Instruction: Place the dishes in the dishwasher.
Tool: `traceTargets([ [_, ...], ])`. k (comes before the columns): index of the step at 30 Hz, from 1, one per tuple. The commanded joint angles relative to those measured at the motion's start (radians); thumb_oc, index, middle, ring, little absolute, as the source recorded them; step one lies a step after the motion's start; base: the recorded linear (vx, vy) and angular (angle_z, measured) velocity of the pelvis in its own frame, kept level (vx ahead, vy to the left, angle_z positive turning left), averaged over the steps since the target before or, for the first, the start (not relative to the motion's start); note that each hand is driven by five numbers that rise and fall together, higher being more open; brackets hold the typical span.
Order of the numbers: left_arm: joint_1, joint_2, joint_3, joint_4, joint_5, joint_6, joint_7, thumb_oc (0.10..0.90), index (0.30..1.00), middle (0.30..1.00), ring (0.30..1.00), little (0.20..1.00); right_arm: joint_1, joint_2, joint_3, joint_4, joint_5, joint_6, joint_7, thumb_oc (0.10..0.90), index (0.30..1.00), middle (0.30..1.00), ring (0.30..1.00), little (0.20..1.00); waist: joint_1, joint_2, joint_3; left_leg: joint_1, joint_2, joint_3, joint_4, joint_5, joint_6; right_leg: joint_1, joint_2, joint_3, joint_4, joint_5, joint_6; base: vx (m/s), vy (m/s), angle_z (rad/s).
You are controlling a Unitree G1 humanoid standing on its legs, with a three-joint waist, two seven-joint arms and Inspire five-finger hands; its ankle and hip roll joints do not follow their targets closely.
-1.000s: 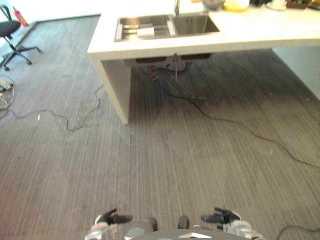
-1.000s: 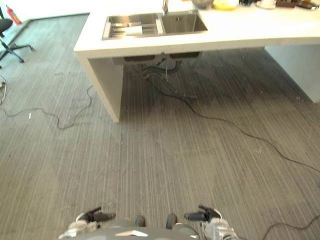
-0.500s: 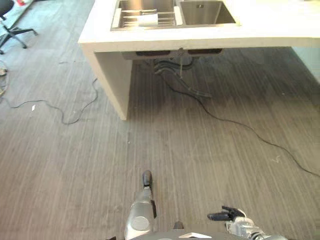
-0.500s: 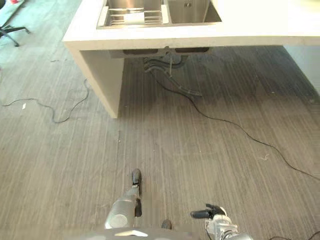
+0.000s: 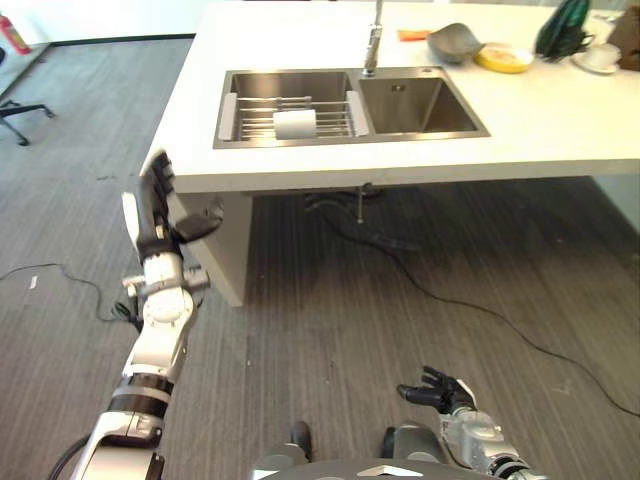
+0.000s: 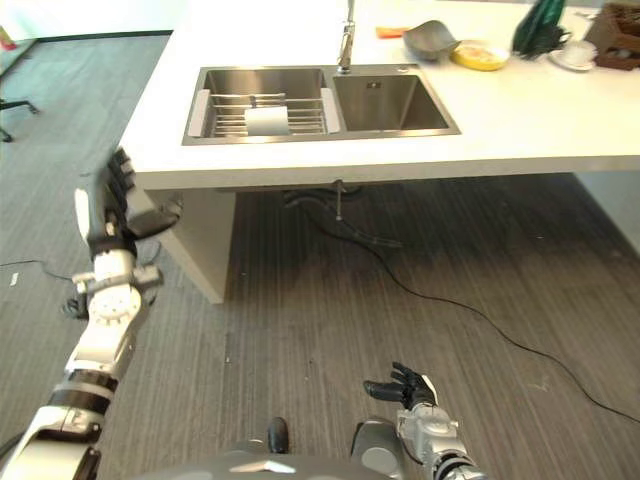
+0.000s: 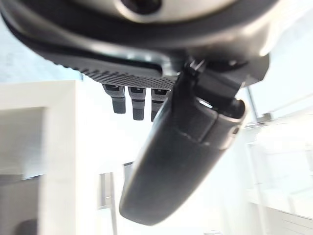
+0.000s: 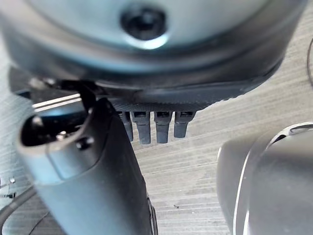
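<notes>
dark and empty, my left hand (image 5: pixel 155 215) is raised off the counter's near left corner, fingers (image 7: pixel 132 102) straight and the thumb standing out toward the counter (image 5: pixel 560 125), nothing in it. my right hand (image 5: pixel 440 392) hangs low over the grey striped floor (image 5: pixel 330 300), fingers (image 8: pixel 156 125) loosely extended, nothing held there either.

past my left hand, the white counter carries a steel double sink (image 5: pixel 350 105) set near its left end. the sink's left basin holds a wire rack (image 5: pixel 290 112) with a white cylindrical object (image 5: pixel 294 123) lying on it, toward the basin's near side; the right basin (image 5: pixel 420 105) looks bare. a tap (image 5: pixel 374 40) stands at the sink's far edge, over the divider between the basins.

further along the counter's far edge, to the right of the tap, a grey bowl (image 5: pixel 455 42) sits tilted, touching or just beside a yellow dish (image 5: pixel 503 58). an orange thing (image 5: pixel 412 35) lies flat between the tap and the bowl. near the counter's far right corner stand a dark green object (image 5: pixel 560 28) and a white cup on a saucer (image 5: pixel 600 55).

a black cable (image 5: pixel 470 300) trails across the floor from under the sink. an office chair's base (image 5: pixel 20 112) shows at the far left of the floor.
</notes>
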Motion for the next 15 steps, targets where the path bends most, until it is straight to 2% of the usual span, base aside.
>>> traceTargets([
  [1,0.0,-0.022,-0.009,-0.123,0.026,-0.079,-0.053,0.8,0.9,0.9,0.9,0.9,0.007,0.012,-0.02,0.036,0.018,0.004,0.018,0.8,0.9,0.9,0.9,0.9,-0.017,-0.069,-0.032,-0.032,0.025,-0.013,0.002,-0.059,-0.095,0.118,0.024,0.078,-0.219,0.117,0.012,0.57,-0.359,0.61],
  [2,-0.022,-0.024,-0.026,-0.174,0.068,-0.077,-0.071,0.8,0.9,0.9,0.9,0.9,0.02,0.015,-0.032,0.059,0.024,0.017,0.025,0.8,0.9,0.9,0.9,0.9,-0.03,-0.079,-0.047,-0.02,0.033,-0.031,0.002,-0.077,-0.112,0.124,0.014,0.125,-0.327,0.172,0.032,0.43,-0.27,0.56],
  [4,-0.02,-0.025,-0.027,-0.177,0.07,-0.074,-0.07,0.8,0.9,0.9,0.9,0.9,0.02,0.015,-0.033,0.06,0.024,0.017,0.026,0.8,0.9,0.9,0.9,0.9,-0.03,-0.078,-0.048,-0.019,0.034,-0.032,0.002,-0.078,-0.112,0.133,0.015,0.122,-0.34,0.179,0.033,0.19,-0.133,0.66],
  [5,-0.024,-0.019,-0.037,-0.204,0.123,-0.064,-0.08,0.8,0.9,0.9,0.9,0.9,0.044,0.023,-0.033,0.077,0.011,0.026,0.037,0.8,0.9,0.9,0.9,0.9,-0.034,-0.083,-0.07,-0.002,0.04,-0.041,0.002,-0.088,-0.124,0.159,0.003,0.11,-0.387,0.208,0.037,0.17,-0.125,0.58],
  [12,-0.023,-0.019,-0.037,-0.204,0.123,-0.064,-0.08,0.8,0.9,0.9,0.9,0.9,0.045,0.023,-0.033,0.077,0.011,0.026,0.037,0.8,0.9,0.9,0.9,0.9,-0.035,-0.083,-0.069,-0.001,0.04,-0.043,0.002,-0.088,-0.124,0.162,0.003,0.108,-0.39,0.21,0.037,0.02,-0.018,0.05],
  [13,-0.023,-0.019,-0.037,-0.204,0.123,-0.064,-0.08,0.8,0.9,0.9,0.9,0.9,0.045,0.023,-0.033,0.077,0.011,0.026,0.037,0.8,0.9,0.9,0.9,0.9,-0.035,-0.083,-0.069,-0.001,0.04,-0.043,0.002,-0.088,-0.124,0.162,0.003,0.108,-0.39,0.21,0.037,0.31,-0.654,0.01],
  [14,-0.025,0.033,-0.028,-0.116,0.219,0.009,-0.093,0.8,0.9,0.9,0.9,0.9,-0.008,-0.036,-0.006,0.107,-0.008,0.04,0.056,0.8,0.9,0.9,0.9,0.9,-0.037,-0.047,-0.065,-0.057,0.1,-0.108,0.329,-0.043,-0.195,0.294,0.083,0.094,-0.422,0.135,-0.042,0.3,-0.743,0.11],
  [15,-0.037,0.043,-0.025,-0.109,0.24,0.018,-0.083,0.8,0.9,0.9,0.9,0.9,-0.017,-0.047,-0.011,0.1,0.002,0.037,0.054,0.8,0.9,0.9,0.9,0.9,-0.029,-0.05,-0.044,-0.11,0.085,-0.126,0.431,-0.021,-0.197,0.303,0.083,0.094,-0.422,0.129,-0.052,0.31,-0.817,0.29],
])
